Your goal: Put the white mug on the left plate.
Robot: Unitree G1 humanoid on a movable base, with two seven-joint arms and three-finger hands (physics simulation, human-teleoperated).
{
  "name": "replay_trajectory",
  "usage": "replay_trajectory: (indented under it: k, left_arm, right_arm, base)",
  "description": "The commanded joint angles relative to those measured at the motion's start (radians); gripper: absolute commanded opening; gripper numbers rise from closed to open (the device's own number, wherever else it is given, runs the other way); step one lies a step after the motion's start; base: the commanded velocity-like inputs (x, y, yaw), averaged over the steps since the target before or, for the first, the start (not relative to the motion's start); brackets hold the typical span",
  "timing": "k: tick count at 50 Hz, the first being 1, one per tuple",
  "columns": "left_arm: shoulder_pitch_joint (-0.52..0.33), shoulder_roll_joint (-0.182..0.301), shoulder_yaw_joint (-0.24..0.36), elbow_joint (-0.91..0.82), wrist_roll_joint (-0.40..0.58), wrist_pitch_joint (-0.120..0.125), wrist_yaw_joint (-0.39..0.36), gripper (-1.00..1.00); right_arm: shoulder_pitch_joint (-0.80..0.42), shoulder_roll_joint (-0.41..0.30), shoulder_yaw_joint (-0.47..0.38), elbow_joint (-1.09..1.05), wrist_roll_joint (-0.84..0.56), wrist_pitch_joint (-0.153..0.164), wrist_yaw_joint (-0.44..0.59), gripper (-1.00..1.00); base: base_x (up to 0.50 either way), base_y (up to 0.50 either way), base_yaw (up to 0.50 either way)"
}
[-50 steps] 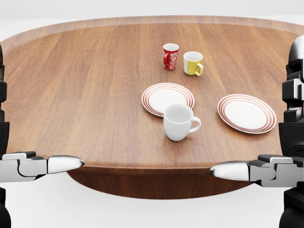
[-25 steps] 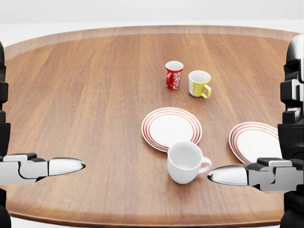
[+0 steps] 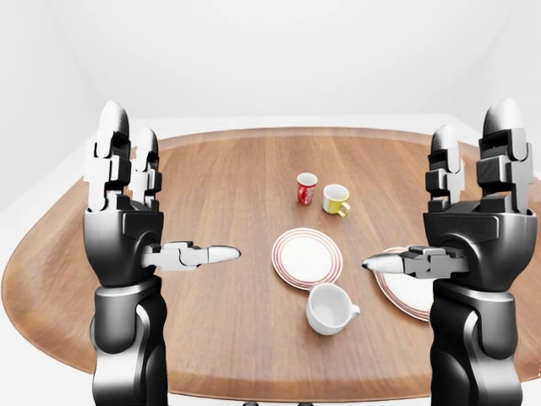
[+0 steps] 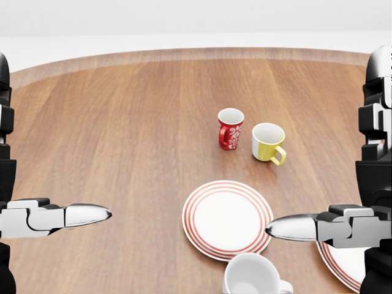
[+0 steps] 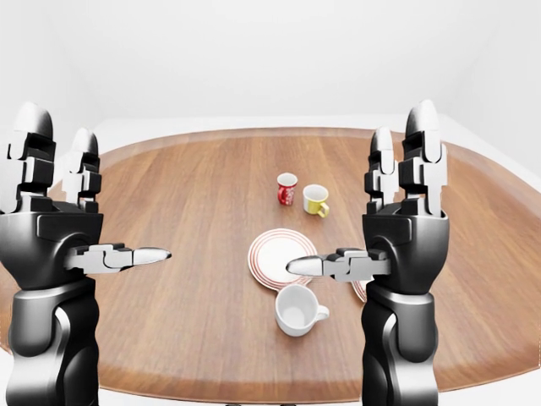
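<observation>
The white mug (image 3: 331, 309) stands upright on the wooden table (image 3: 211, 169), handle to the right, just below the left plate (image 3: 307, 257), a white plate with red rings. In the head view the mug (image 4: 254, 277) is cut off by the bottom edge. My left hand (image 3: 173, 193) is open and raised to the left of the plate, fingers up, thumb pointing right. My right hand (image 3: 429, 193) is open and raised to the right of the mug, thumb pointing left. Both hands are empty and apart from the mug.
A second ringed plate (image 3: 404, 288) lies to the right, partly hidden behind my right hand. A red patterned mug (image 4: 230, 128) and a yellow mug (image 4: 268, 143) stand above the left plate. White floor surrounds the table.
The camera has moved toward the table: mugs and plates slid down the head view and the near table edge left the picture. My hands keep the same open pose.
</observation>
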Motion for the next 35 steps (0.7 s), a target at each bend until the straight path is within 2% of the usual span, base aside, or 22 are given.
replay_trajectory:
  k: [1,10,26,31,35]
  left_arm:
    - [0.003,-0.001,0.001,0.003,0.000,0.000,-0.003,0.95]
    - [0.002,-0.002,-0.003,0.004,0.004,0.000,0.000,0.94]
    - [0.024,-0.011,-0.024,0.005,0.028,0.000,-0.009,0.94]
    - [0.038,-0.016,-0.028,0.013,0.033,0.000,-0.015,0.95]
    - [0.028,-0.015,-0.027,0.006,0.034,0.000,-0.013,0.95]
  right_arm:
    - [0.005,0.003,0.005,0.001,-0.003,0.000,0.004,1.00]
    - [0.005,0.000,0.033,0.014,-0.041,0.000,-0.003,1.00]
    - [-0.028,0.019,0.213,-0.024,-0.177,0.000,0.030,1.00]
    - [0.037,0.002,0.300,-0.085,-0.240,0.000,0.081,1.00]
    - [0.095,0.011,0.320,-0.109,-0.258,0.000,0.100,1.00]
  base:
    - [0.50,0.00,0.00]
    - [0.47,-0.01,0.00]
    - [0.00,0.00,0.00]
    - [0.00,0.00,0.00]
    - [0.00,0.00,0.00]
